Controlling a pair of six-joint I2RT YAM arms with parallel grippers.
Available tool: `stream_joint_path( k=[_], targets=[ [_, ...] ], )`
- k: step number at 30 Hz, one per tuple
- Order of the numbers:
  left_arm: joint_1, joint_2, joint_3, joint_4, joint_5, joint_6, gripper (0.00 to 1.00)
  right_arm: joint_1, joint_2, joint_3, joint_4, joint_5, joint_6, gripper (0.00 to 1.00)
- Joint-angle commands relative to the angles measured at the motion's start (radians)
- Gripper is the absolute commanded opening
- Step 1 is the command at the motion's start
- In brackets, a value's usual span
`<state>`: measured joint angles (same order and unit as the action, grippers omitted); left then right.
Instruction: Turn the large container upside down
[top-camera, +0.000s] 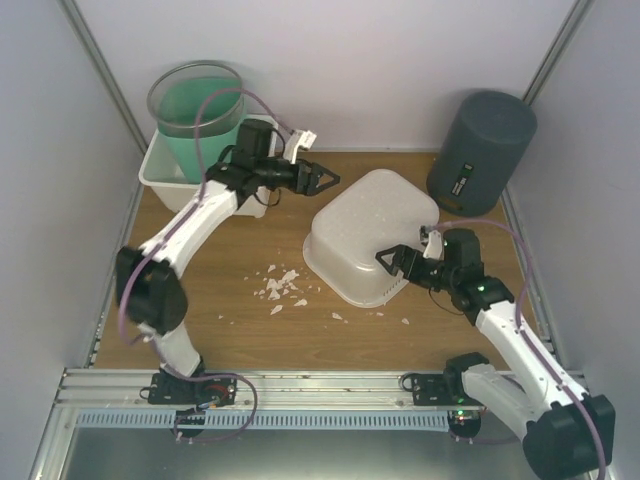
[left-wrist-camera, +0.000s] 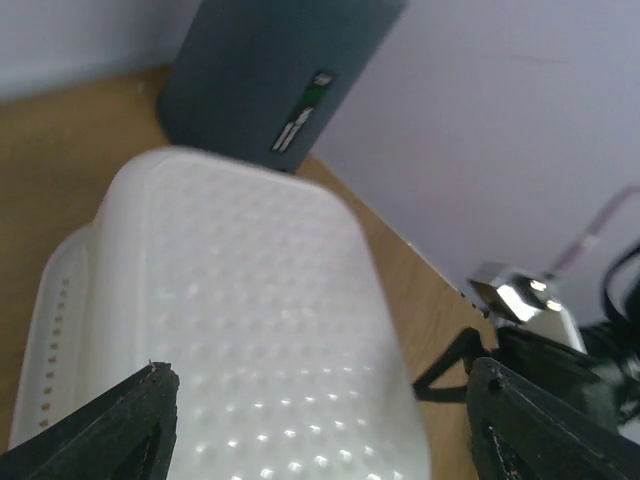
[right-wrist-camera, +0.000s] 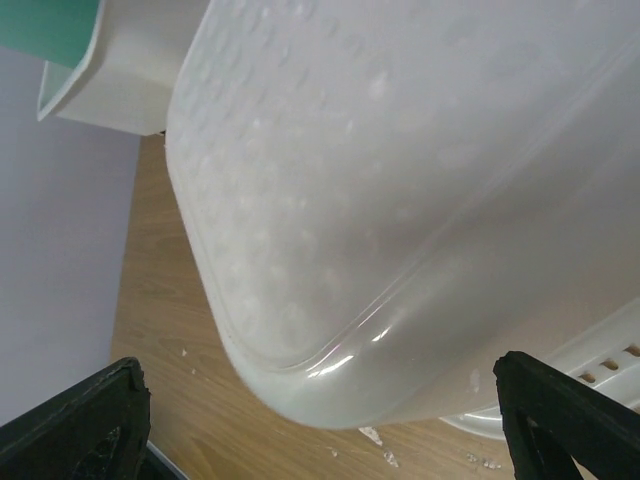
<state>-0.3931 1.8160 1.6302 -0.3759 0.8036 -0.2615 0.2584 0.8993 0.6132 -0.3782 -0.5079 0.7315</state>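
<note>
The large container (top-camera: 370, 235), a white plastic tub, lies bottom-up on the wooden table, right of centre. Its dimpled base (left-wrist-camera: 230, 330) fills the left wrist view, and a rounded corner of it (right-wrist-camera: 400, 200) fills the right wrist view. My left gripper (top-camera: 328, 180) hovers open just off its far left corner, fingers apart with nothing between them (left-wrist-camera: 325, 375). My right gripper (top-camera: 392, 265) stands open at the container's near right side, its fingertips wide on either side of that corner (right-wrist-camera: 318, 365) and not closed on it.
A green bucket (top-camera: 195, 110) sits in a small white tub (top-camera: 165, 170) at the back left. A dark grey cylindrical bin (top-camera: 480, 150) stands at the back right. White crumbs (top-camera: 283, 285) lie scattered left of the container. Walls close in on both sides.
</note>
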Motion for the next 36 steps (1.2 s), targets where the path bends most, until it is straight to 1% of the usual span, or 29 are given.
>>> stream_joint_path(
  k=[1, 3, 5, 8, 11, 13, 17, 20, 23, 24, 26, 31, 36],
  targets=[
    [-0.051, -0.183, -0.06, -0.155, -0.116, 0.306, 0.79, 0.019, -0.042, -0.006, -0.033, -0.023, 0.02, 0.94],
    [-0.084, -0.222, -0.093, -0.212, -0.204, 0.409, 0.79, 0.024, -0.042, -0.003, -0.067, -0.022, -0.008, 0.94],
    [-0.119, -0.256, -0.16, -0.235, -0.29, 0.484, 0.79, 0.028, -0.032, 0.02, -0.114, -0.002, -0.041, 0.94],
    [-0.197, -0.291, -0.278, -0.233, -0.411, 0.598, 0.79, 0.031, -0.023, 0.075, -0.188, 0.099, -0.088, 0.94],
    [-0.284, -0.346, -0.445, -0.12, -0.593, 0.669, 0.79, 0.03, -0.01, 0.153, -0.23, 0.235, -0.113, 0.96],
    [-0.319, -0.38, -0.531, -0.026, -0.651, 0.703, 0.79, 0.028, 0.014, 0.216, -0.237, 0.346, -0.129, 0.98],
    [-0.372, -0.419, -0.591, 0.035, -0.643, 0.741, 0.79, 0.01, 0.135, 0.33, -0.184, 0.463, -0.245, 1.0],
    [-0.41, -0.418, -0.591, 0.045, -0.618, 0.754, 0.79, -0.018, 0.299, 0.435, -0.139, 0.419, -0.344, 1.0],
    [-0.432, -0.381, -0.595, 0.054, -0.593, 0.764, 0.79, -0.033, 0.467, 0.546, -0.124, 0.412, -0.444, 1.0],
    [-0.431, -0.369, -0.608, 0.071, -0.594, 0.769, 0.8, -0.039, 0.514, 0.579, -0.123, 0.434, -0.469, 1.0],
    [-0.427, -0.349, -0.651, 0.139, -0.616, 0.794, 0.81, -0.06, 0.597, 0.638, -0.121, 0.431, -0.512, 1.0],
    [-0.399, -0.282, -0.706, 0.256, -0.646, 0.823, 0.82, -0.116, 0.706, 0.72, -0.111, 0.425, -0.567, 1.0],
    [-0.351, -0.213, -0.701, 0.341, -0.66, 0.816, 0.83, -0.157, 0.74, 0.722, -0.141, 0.371, -0.58, 1.0]
  ],
)
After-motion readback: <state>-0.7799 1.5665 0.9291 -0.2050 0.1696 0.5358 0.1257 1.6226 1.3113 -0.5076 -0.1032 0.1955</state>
